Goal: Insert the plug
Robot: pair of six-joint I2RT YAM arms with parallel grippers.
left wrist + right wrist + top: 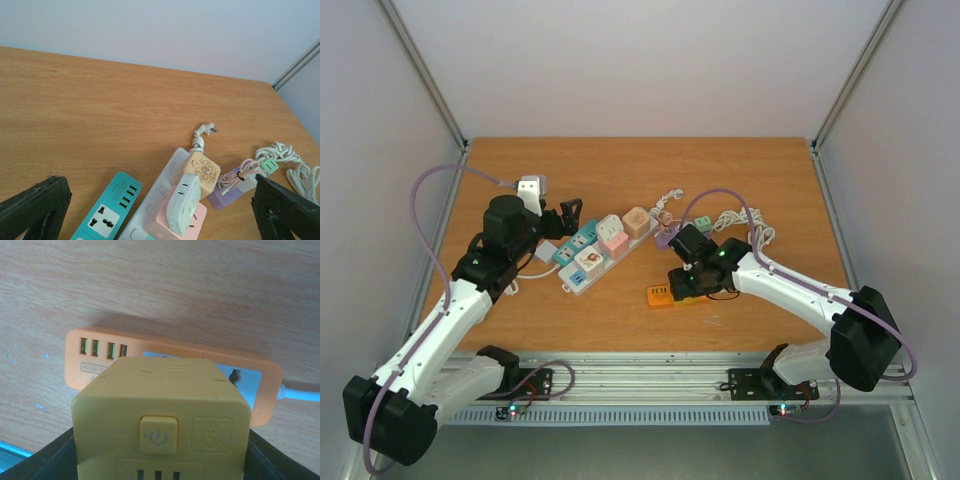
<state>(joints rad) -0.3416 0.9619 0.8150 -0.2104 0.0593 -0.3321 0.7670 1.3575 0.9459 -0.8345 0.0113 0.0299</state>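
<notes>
My right gripper (161,462) is shut on a yellow cube plug (160,405) with a power button on its near face. The plug sits over the blue socket face of an orange power strip (100,352), beside its row of USB ports. Its prongs are hidden, so I cannot tell whether they are in the socket. In the top view, the right gripper (684,280) covers the plug above the orange strip (659,296). My left gripper (560,222) stands open, with nothing between its fingers (35,210), above a teal strip (107,210).
A white power strip (162,185) carries pink (195,220), white (181,202) and beige (204,169) cube adapters. A purple cube (220,199) with a coiled pink cord lies beside it. White cable coils (740,222) lie at the back right.
</notes>
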